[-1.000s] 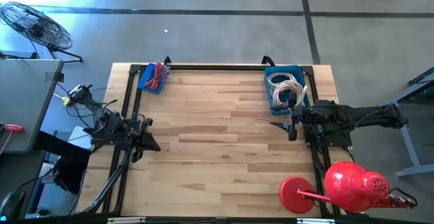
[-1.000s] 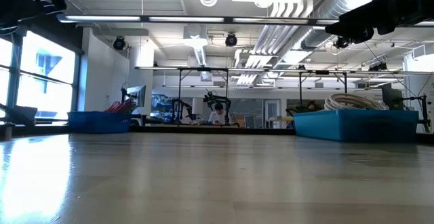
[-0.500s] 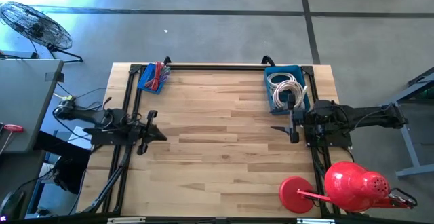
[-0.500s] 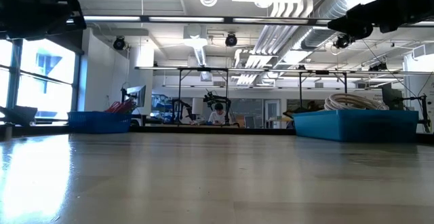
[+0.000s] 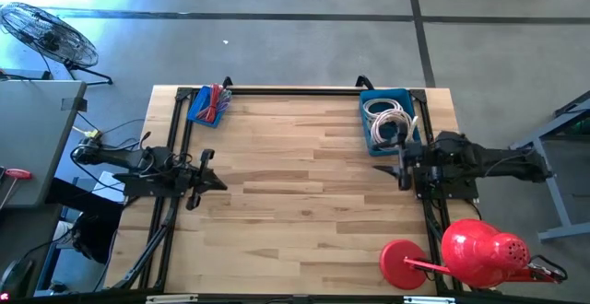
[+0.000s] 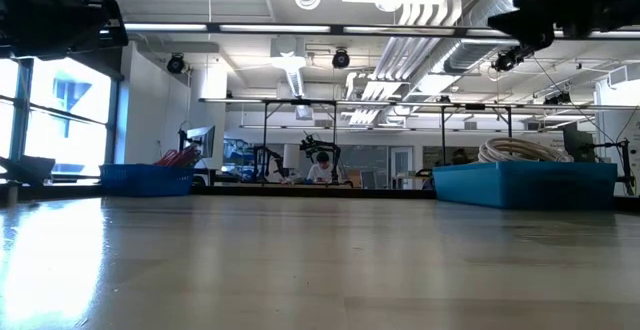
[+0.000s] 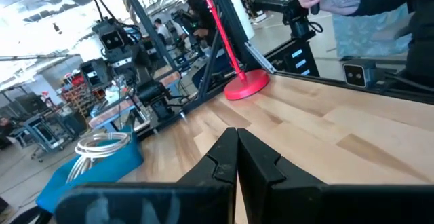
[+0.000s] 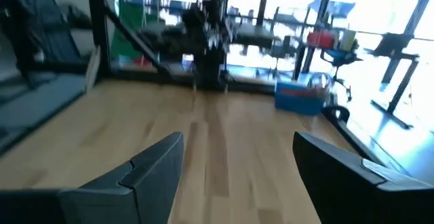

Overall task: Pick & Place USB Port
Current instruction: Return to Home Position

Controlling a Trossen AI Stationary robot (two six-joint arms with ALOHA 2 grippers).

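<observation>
Table: here's the light wooden plank table (image 5: pixel 295 184), filling the middle of the high view, boards running left to right.
Frame: a black metal frame (image 5: pixel 286 89) runs along the table's upper edge and down both its sides.
Upper left corner: a small blue plastic bin (image 5: pixel 195 112) sits there, slightly skewed.
Upper right corner: a larger blue plastic bin (image 5: pixel 398 93), well apart from the first.
Lower right: a flat round red base (image 5: pixel 402 263) rests on the boards near the corner.

Grey concrete floor (image 5: pixel 295 55), bright windows (image 6: pixel 60 110)
</observation>
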